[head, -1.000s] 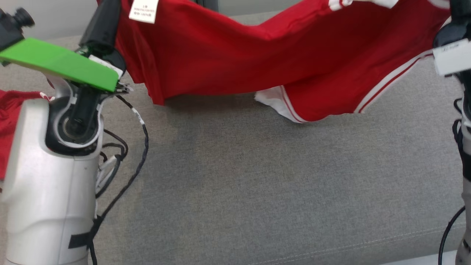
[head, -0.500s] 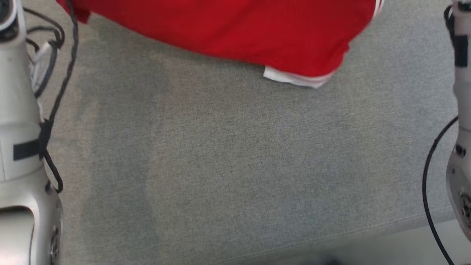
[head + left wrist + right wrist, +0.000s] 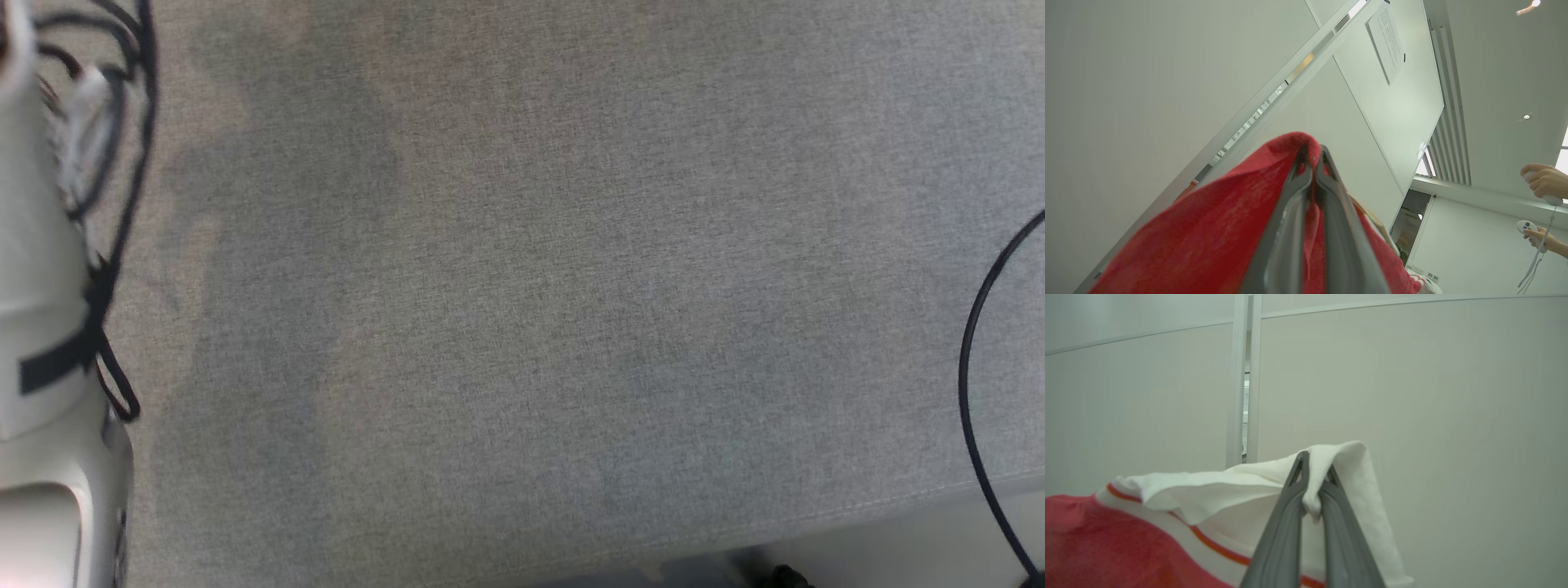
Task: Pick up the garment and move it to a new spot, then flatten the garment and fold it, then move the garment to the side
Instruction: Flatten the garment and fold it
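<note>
The garment [image 3: 1208, 228] is red with a white, red-striped trim [image 3: 1216, 486]. In the left wrist view my left gripper [image 3: 1312, 157] points up toward the ceiling, shut on a fold of the red cloth. In the right wrist view my right gripper [image 3: 1314, 469] is shut on the white trim, with the red body [image 3: 1106, 547] of the garment hanging to its left. Both hold the cloth up in the air in front of pale walls. The head view looks down on the bare grey fabric surface [image 3: 571, 286], with my pale left forearm [image 3: 41, 327] at the left edge.
Black cables [image 3: 122, 204] hang beside the left forearm, and another black cable [image 3: 980, 367] curves at the right edge. The grey surface's front seam [image 3: 816, 514] runs along the bottom. A person's hands holding controllers [image 3: 1541, 192] show at the right of the left wrist view.
The head view has tilted downward, so the red garment and both wrists have slid out of its top. Both grippers have stayed shut.
</note>
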Motion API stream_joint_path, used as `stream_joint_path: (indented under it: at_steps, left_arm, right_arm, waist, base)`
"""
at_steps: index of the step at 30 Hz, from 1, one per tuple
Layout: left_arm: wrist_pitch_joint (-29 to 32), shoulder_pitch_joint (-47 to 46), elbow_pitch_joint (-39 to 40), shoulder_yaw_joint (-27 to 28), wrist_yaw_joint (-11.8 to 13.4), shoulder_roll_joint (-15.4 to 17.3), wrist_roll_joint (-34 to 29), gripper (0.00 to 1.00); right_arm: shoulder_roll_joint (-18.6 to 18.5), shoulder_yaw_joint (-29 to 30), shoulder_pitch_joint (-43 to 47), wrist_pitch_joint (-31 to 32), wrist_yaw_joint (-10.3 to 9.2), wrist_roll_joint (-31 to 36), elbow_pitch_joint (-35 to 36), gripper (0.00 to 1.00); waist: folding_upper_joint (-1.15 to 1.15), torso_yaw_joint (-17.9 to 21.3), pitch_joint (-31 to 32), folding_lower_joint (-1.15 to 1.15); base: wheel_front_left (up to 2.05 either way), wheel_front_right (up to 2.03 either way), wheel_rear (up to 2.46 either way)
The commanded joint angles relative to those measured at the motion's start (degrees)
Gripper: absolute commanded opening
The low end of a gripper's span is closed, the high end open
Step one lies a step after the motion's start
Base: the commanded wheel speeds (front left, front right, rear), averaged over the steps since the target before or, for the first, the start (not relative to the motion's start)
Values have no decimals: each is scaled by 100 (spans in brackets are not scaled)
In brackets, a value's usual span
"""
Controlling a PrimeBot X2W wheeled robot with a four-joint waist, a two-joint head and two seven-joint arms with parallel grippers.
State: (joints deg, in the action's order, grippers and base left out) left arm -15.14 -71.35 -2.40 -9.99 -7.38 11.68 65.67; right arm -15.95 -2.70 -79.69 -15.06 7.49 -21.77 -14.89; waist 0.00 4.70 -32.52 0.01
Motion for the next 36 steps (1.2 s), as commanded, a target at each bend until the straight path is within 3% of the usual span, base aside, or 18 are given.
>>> stream_joint_path:
  at_steps: [1, 6, 10, 19, 27, 36]
  left_arm:
    - [8, 398, -5, -176, -11, 87, -19, 0]
    - [2, 1901, -236, -745, -12, 248, 15, 0]
    - [1, 2976, -483, -1107, -13, 364, 136, 0]
    - [0, 4643, -864, -1289, -13, 628, 470, 0]
    - [-2, 5480, -1465, -1559, -13, 880, 339, 0]
    - [43, 6066, -1934, -1845, 98, 1061, 239, 0]
  right_arm:
    - [-125, -162, 354, -13, 1, -44, -129, 0]
    - [-486, -920, 1539, 134, 1, -385, -656, 0]
    - [-627, -1168, 2492, 389, 0, -838, -801, 0]
    - [-749, -701, 4732, 1570, 0, -1412, -438, 0]
    - [-335, 218, 6586, 3364, -5, -1209, 500, 0]
    - [508, 971, 8015, 5088, -5, -542, 1827, 0]
  waist:
    - [0, -101, 75, -1]
    - [0, -202, 278, -1]
    - [0, -238, 483, -1]
    - [0, -435, 1240, -1]
    - [0, -459, 1817, -1]
    - [0, -440, 2173, -1]
  base:
    - [0, 0, 0]
    - [0, 0, 0]
    - [0, 0, 0]
    - [0, 0, 0]
    - [0, 0, 0]
    - [0, 0, 0]
